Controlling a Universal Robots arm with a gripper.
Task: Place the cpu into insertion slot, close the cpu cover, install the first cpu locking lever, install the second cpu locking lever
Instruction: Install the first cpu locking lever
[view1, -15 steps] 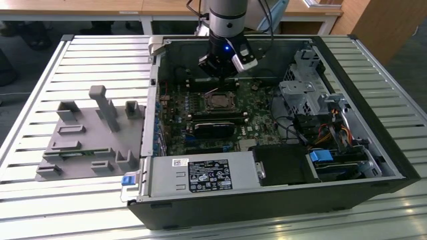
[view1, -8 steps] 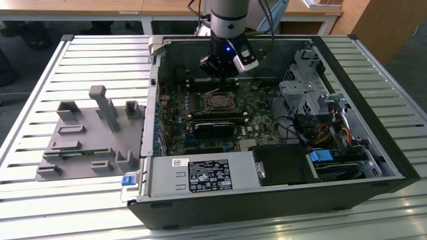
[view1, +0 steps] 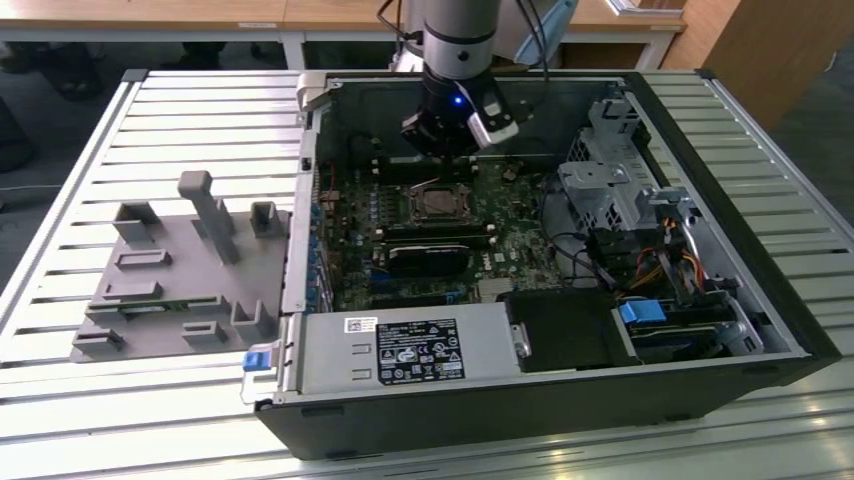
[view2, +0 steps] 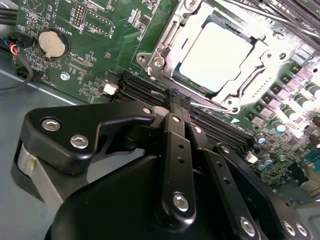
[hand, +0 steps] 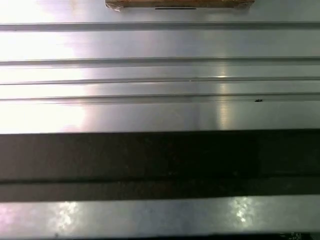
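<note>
Closed claw just beside cpu, seated under cpu cover.

Cpu silver-grey, flat, seated in socket; cpu cover closed down around it.

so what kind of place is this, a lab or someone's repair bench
Most likely a robotics lab or test cell. An open computer case lies on a slatted metal table, a grey fixture block sits beside it, and the gripper hangs over the motherboard near the cpu. Wooden desks stand behind.
</note>
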